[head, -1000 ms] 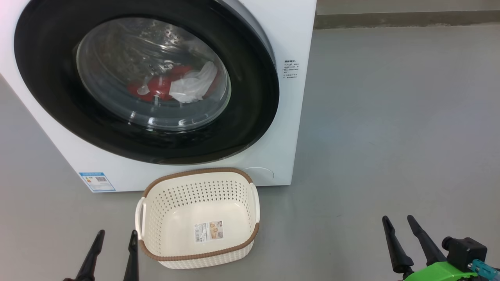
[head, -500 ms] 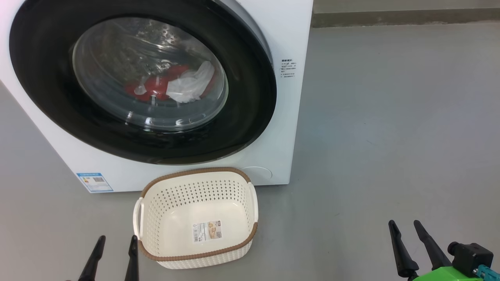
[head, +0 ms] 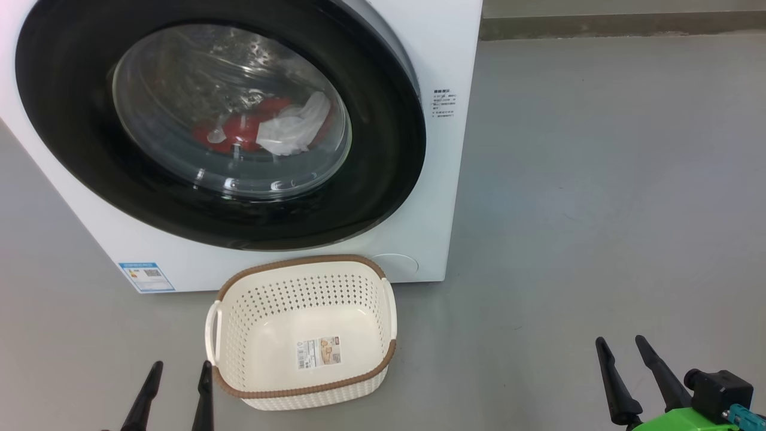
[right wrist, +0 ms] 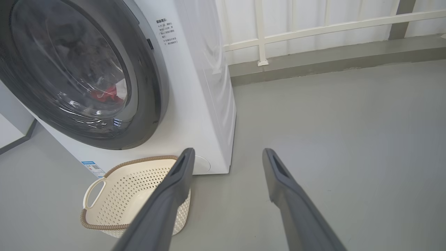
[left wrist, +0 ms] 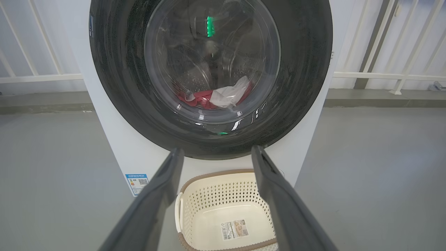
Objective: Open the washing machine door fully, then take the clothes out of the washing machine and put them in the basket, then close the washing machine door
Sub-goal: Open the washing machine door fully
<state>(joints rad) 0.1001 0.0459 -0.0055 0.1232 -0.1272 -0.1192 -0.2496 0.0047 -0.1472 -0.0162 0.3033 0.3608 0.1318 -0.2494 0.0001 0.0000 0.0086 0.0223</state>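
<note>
While both jaws stand apart, basket (head: 287, 293) on grey floor (head: 598, 179) by washing machine (head: 446, 48), railing (right wrist: 259, 28) behind

The washing machine (head: 461, 60) is white, with small dark printed text and a blue sticker (head: 146, 276) low on its front. The washing machine door (head: 383, 149) is a glossy black ring around clear glass; behind it the clothes (head: 263, 126) show red with white parts. Just ahead of the left pincer (head: 181, 365), whose fingers are black, the basket (head: 287, 299) is cream-white, dotted with rows of holes, its rim brown and woven-looking. At the right pincer's (head: 619, 340) base sits a bright green mount (head: 676, 419). The floor (head: 598, 209) is plain grey.
</note>
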